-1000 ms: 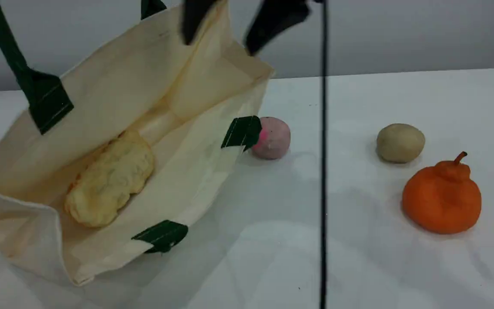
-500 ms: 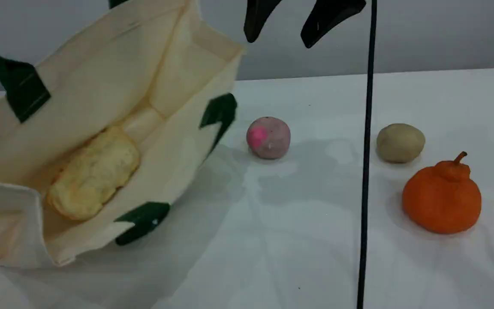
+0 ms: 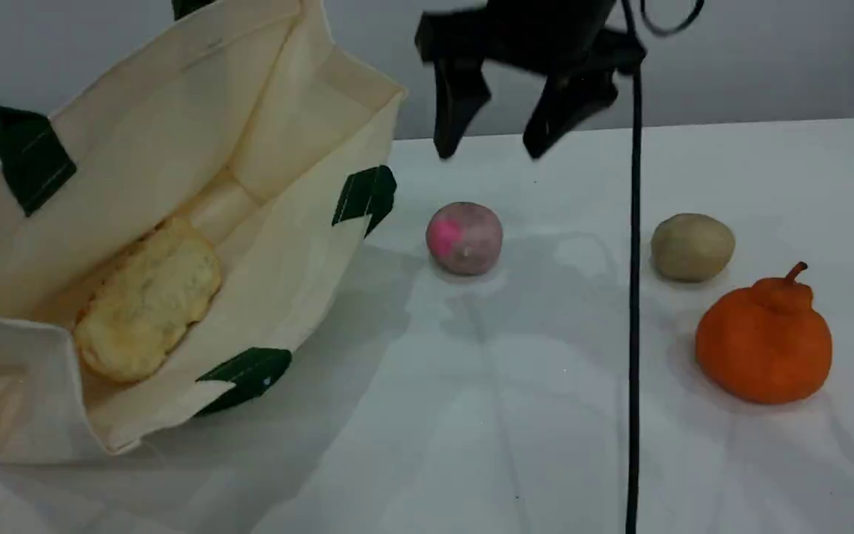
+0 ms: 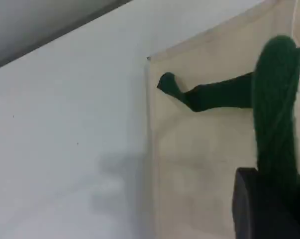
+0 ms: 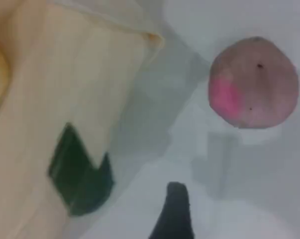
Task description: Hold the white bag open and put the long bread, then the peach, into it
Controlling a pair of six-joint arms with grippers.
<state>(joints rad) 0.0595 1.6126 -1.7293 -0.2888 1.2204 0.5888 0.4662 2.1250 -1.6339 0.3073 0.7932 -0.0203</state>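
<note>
The right gripper (image 3: 494,148) is dropping, spread, above the peach (image 3: 465,238); the left gripper (image 4: 261,209), pinching the bag's handle (image 4: 274,99), is risking slippage.

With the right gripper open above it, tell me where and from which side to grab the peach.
Take the peach across its widest middle, coming straight down from above. It is a small round ball sitting free on the table, clear of the white bag, so both fingers probably fit beside it. The right gripper hangs open just above and behind it.
</note>
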